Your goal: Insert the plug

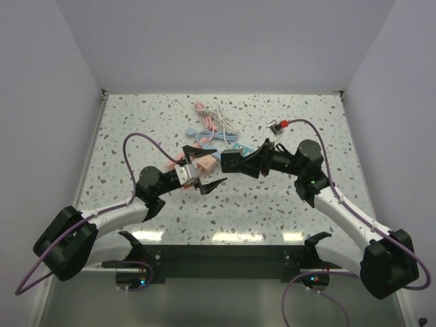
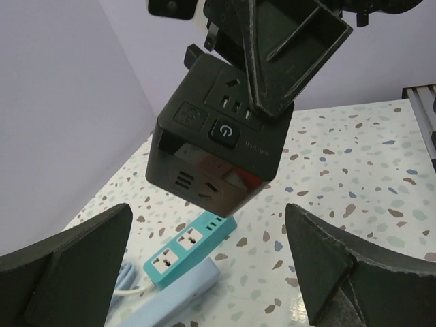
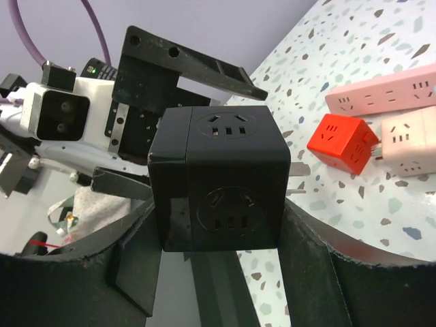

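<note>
At the left, the left gripper (image 1: 221,165) reaches in over the speckled table (image 1: 136,129) with its two fingers (image 2: 68,272) spread wide, holding nothing. Just past their tips hangs the black cube plug (image 3: 218,180), lifted off the table near its middle and touching neither left finger. Its faces carry sockets and a round power button (clearest from the left wrist), and metal prongs (image 3: 298,169) stick out of one side. The right gripper (image 1: 233,162) pinches this cube, one finger pressed against each of two opposite faces. On the table beneath the cube lie a teal power strip (image 2: 191,246) and, just beside it, a pale blue one (image 2: 178,298). Farther back in the top view lies a coil of white cable (image 1: 223,125). From the right wrist, a small red cube (image 3: 340,143) sits on the table just beside a pale pink cube (image 3: 409,146), with a pink power strip (image 3: 381,92) lying behind the two.
</note>
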Available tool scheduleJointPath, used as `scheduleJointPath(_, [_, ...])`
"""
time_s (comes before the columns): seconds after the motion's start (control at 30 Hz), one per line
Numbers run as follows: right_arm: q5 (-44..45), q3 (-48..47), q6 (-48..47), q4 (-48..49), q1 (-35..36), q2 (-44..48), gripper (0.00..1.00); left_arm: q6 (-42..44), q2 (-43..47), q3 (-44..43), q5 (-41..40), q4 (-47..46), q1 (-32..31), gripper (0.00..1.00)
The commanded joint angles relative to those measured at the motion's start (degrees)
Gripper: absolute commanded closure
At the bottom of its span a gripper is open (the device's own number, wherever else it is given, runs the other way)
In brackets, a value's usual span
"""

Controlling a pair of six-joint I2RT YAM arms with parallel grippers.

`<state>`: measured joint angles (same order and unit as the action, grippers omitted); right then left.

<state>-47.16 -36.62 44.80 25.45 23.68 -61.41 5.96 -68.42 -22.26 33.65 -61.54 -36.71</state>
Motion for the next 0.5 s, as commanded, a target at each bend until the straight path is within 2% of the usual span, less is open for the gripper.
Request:
scheduleJointPath(0.0, [-4.3,0.1,3.2,5.3,0.1,1.5,1.00,3.3,-0.7,-3.5,0.3,-5.1,-2.0,0.00])
scheduleJointPath(0.27, [-7.0,1.9,6.2,10.1,0.1,1.0,1.00,7.5,-3.5,-8.8,-0.3,-0.9,-5.4,0.00])
scheduleJointPath(0.33, [-8.1,2.2,7.1,12.3,0.1,0.2,1.00,7.7,-4.3,-10.1,0.0,0.7,-6.3,0.05])
scheduleJointPath(0.47, [-9.3,3.2,11.8,19.1,0.1,-2.3,1.00,9.2,-5.8,-11.7,-0.2,3.9,-8.5,0.28])
